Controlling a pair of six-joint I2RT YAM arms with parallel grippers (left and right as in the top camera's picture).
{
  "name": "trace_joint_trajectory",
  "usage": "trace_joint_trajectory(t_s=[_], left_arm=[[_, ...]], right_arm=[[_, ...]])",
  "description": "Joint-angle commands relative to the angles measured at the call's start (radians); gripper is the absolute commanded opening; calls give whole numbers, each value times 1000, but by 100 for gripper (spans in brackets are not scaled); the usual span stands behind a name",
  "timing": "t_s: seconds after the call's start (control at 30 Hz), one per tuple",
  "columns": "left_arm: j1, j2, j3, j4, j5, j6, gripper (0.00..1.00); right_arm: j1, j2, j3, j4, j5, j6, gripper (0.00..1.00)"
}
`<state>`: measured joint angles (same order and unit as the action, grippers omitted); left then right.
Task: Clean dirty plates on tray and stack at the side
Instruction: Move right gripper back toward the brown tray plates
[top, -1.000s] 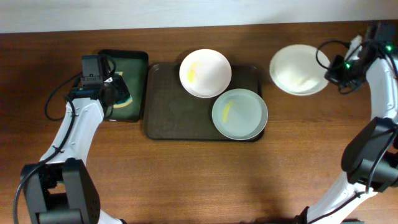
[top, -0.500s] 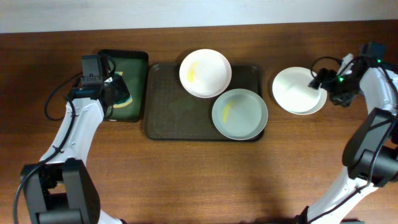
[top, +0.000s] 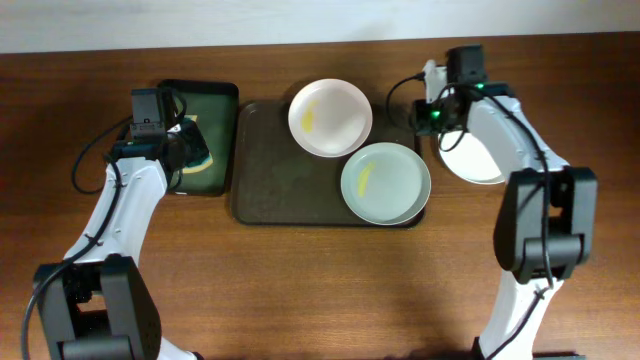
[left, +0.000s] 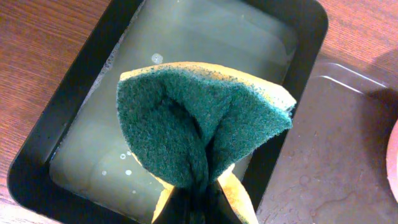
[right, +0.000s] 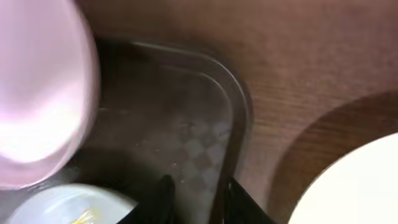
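The dark tray (top: 270, 190) holds two white plates with yellow smears, one at its far edge (top: 330, 117) and one at its near right (top: 385, 183). A third white plate (top: 485, 160) lies on the table right of the tray, partly under my right arm. My right gripper (top: 428, 115) is open and empty over the tray's far right corner (right: 233, 106). In the right wrist view its fingers (right: 199, 199) sit by the rim, between the smeared plate (right: 62, 208) and the plate on the table (right: 354, 186). My left gripper (left: 199, 202) is shut on a green-and-yellow sponge (left: 199, 124).
A black basin (top: 215, 95) with greenish water stands left of the tray. My left gripper (top: 190, 150) holds the sponge above it, as the left wrist view (left: 74, 124) shows. The table's far edge runs just behind the basin and tray.
My right gripper lowered the third plate to the table right of the tray, let go, and swung left to the tray's far right corner. The left arm has not moved.
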<state>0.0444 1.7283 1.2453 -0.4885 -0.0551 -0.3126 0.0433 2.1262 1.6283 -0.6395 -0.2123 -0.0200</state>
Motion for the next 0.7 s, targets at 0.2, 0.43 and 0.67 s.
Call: trace_joint_trajectory(t_s=[0.2,0.43,0.67], left_arm=[[4,7,1,2,7,16,0],[4,7,1,2,7,16,0],[4,7,1,2,7,16,0]], right_arm=[[11,90,-7,1,90,36,28],[11,91,-7,-77,90,36,27],[8,91,-9,-110,95,35,6]])
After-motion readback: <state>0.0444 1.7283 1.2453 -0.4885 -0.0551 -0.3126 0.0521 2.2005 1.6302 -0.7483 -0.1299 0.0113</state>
